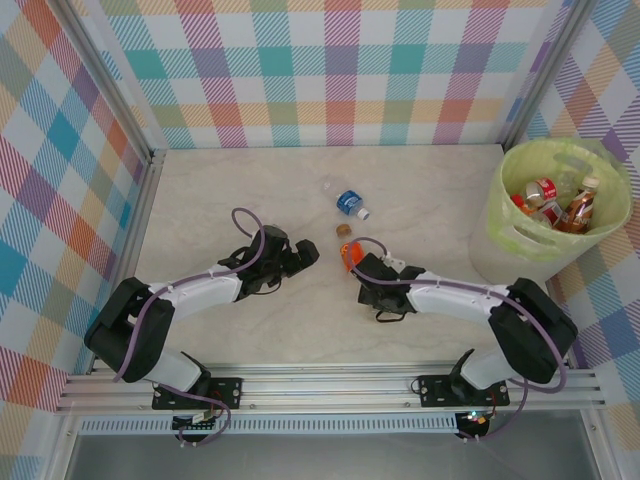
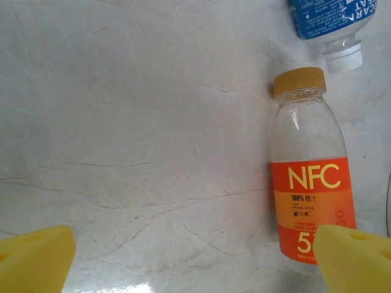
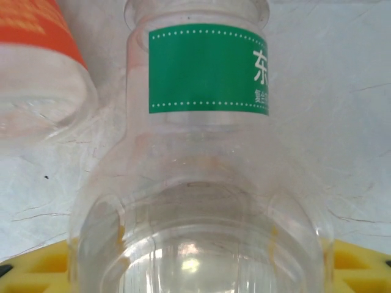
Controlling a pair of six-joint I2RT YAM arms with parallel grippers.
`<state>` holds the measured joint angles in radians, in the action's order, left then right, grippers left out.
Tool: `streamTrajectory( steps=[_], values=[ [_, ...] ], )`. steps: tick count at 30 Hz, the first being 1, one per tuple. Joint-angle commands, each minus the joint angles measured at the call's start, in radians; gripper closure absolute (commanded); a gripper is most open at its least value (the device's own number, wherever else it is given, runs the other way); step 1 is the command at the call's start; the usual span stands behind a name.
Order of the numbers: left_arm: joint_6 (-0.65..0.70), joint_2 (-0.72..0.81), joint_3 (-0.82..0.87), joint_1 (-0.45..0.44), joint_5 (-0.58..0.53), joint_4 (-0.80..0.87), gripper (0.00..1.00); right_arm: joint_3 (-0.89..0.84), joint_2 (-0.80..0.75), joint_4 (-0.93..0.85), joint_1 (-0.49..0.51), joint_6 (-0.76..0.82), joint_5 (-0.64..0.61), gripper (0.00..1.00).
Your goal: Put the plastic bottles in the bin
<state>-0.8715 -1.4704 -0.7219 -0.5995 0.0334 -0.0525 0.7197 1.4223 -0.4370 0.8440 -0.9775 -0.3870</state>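
Note:
A clear plastic bottle with a green label (image 3: 201,122) lies base-first between the yellow fingers of my right gripper (image 3: 195,268), which press on both its sides. An orange-labelled NFC bottle (image 2: 311,183) with a tan cap lies just left of it on the table (image 1: 348,252). My left gripper (image 2: 195,262) stands open over bare table, its right fingertip (image 2: 357,256) beside that bottle's base. A blue-labelled bottle (image 1: 350,203) lies farther back. The lime-green bin (image 1: 520,235) stands at the right and holds several bottles (image 1: 548,198).
The marble-look table (image 1: 220,200) is walled by checked panels on three sides. The clear base of the blue-labelled bottle lies behind its label. The two grippers (image 1: 303,256) (image 1: 362,268) sit close together mid-table, the orange-labelled bottle between them.

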Motion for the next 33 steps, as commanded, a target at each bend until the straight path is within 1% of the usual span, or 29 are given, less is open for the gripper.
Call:
streamTrajectory(
  steps=[1, 5, 8, 11, 15, 16, 19, 21, 23, 28, 33],
  values=[
    [-0.006, 0.01, 0.016, 0.01, -0.013, 0.014, 0.0, -0.029, -0.084, -0.003, -0.005, 0.037, -0.076, 0.41],
    [-0.016, -0.001, 0.009, 0.01, -0.012, 0.008, 0.0, -0.066, -0.183, 0.023, -0.004, 0.096, -0.124, 0.45],
    [-0.023, -0.002, 0.01, 0.01, -0.009, -0.003, 0.0, -0.07, -0.256, 0.019, -0.005, 0.151, -0.185, 0.45],
    [-0.024, -0.004, 0.011, 0.01, -0.01, -0.001, 0.0, -0.069, -0.328, 0.033, -0.005, 0.173, -0.244, 0.47],
    [-0.028, -0.011, 0.01, 0.01, -0.004, -0.002, 0.0, -0.084, -0.419, 0.115, -0.006, 0.222, -0.315, 0.49],
    [-0.031, -0.014, 0.009, 0.011, 0.0, -0.004, 0.0, -0.085, -0.432, 0.14, -0.009, 0.243, -0.35, 0.49],
    [-0.03, -0.023, 0.002, 0.01, 0.014, -0.01, 0.0, -0.078, -0.456, 0.247, -0.036, 0.366, -0.376, 0.49],
    [-0.024, -0.032, -0.01, 0.011, 0.031, -0.009, 0.0, -0.056, -0.455, 0.3, -0.083, 0.435, -0.369, 0.5],
    [-0.021, -0.044, -0.025, 0.01, 0.037, 0.003, 0.0, -0.033, -0.451, 0.356, -0.132, 0.49, -0.336, 0.5],
    [-0.034, -0.047, -0.028, 0.01, 0.031, 0.01, 0.0, 0.027, -0.429, 0.48, -0.234, 0.606, -0.19, 0.51],
    [-0.034, -0.044, -0.028, 0.011, 0.033, 0.015, 0.0, 0.127, -0.405, 0.531, -0.328, 0.757, -0.078, 0.52]
  ],
)
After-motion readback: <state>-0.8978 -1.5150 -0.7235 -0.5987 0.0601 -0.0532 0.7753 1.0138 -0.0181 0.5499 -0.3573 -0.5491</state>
